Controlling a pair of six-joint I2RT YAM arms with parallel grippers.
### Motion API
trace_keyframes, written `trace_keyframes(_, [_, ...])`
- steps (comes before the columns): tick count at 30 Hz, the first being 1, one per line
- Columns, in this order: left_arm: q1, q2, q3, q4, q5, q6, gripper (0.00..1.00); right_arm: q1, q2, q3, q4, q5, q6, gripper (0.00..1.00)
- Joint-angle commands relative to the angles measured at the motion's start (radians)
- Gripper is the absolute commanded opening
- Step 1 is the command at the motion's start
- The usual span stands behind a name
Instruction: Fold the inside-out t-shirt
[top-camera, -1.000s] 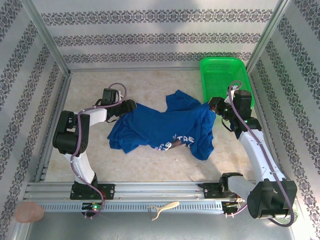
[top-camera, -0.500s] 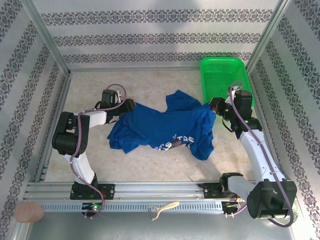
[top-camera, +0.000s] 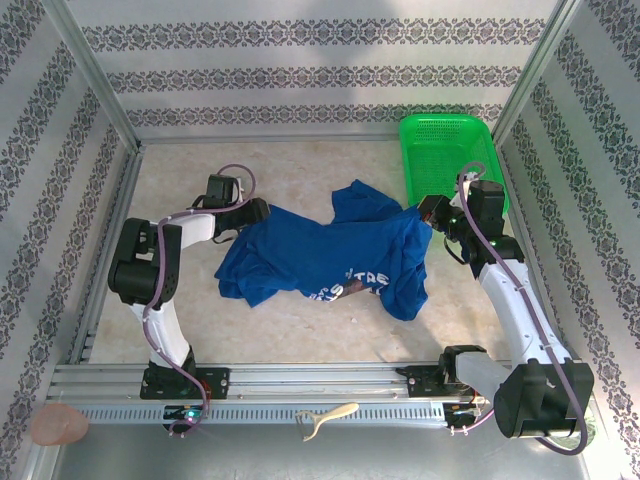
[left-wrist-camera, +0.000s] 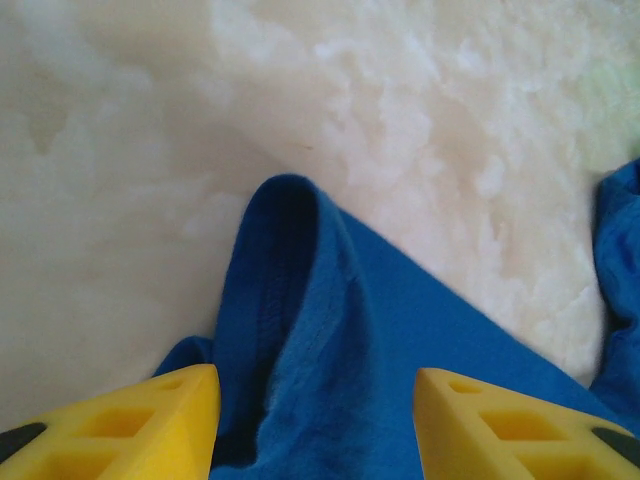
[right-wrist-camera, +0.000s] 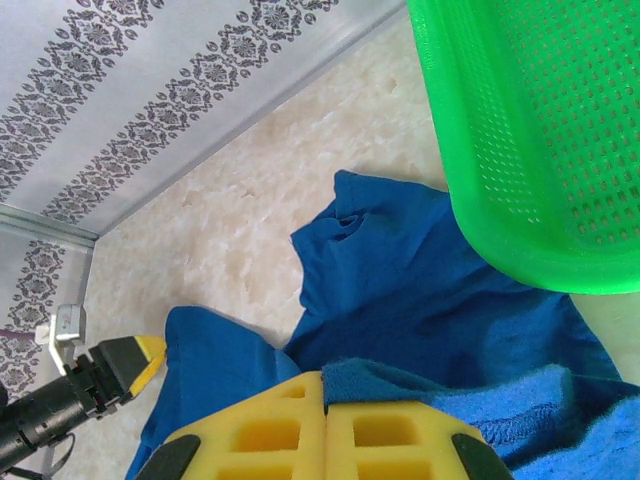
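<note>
Though unclear overhead, R gripper (right-wrist-camera: 322, 428) (wrist cam) prob. clamps tee (right-wrist-camera: 400, 290).

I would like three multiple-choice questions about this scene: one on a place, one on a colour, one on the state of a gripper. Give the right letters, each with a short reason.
1. Where on the table does the basket stand?
A) near left corner
B) the middle
C) far right corner

2. What colour is the t-shirt?
A) red
B) blue
C) grey

3. How is the left gripper?
A) open, cloth between its fingers
B) shut on the basket
C) shut on nothing

Answers:
1 C: the green basket sits by the far right corner.
2 B: the cloth is royal blue.
3 A: the yellow fingers stand apart with blue cloth between them.
</note>
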Motion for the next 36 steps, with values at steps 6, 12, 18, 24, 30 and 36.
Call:
trace_keyframes(6, [-0.001,0.052,0.012,-0.014,0.049,0.030,0.52,-0.012,-0.019,0.037,0.008,0.000,-0.018,0.00])
trace_keyframes(12, [-0.004,0.044,-0.007,0.017,0.075,0.017,0.50,-0.013,-0.018,0.039,0.009,0.001,-0.016,0.00])
trace_keyframes(18, [-0.004,0.027,-0.036,0.055,0.079,0.011,0.35,-0.013,-0.015,0.039,0.009,0.000,-0.016,0.00])
trace_keyframes(24, [-0.004,-0.016,-0.089,0.137,0.075,-0.012,0.33,-0.013,-0.016,0.040,0.008,0.002,-0.016,0.00])
trace_keyframes(30, [-0.004,-0.037,-0.117,0.210,0.083,-0.026,0.24,-0.013,-0.013,0.040,0.008,0.000,-0.016,0.00])
trace_keyframes(36, [-0.004,-0.027,-0.103,0.240,0.117,-0.040,0.00,-0.016,-0.016,0.040,0.003,0.000,-0.017,0.00])
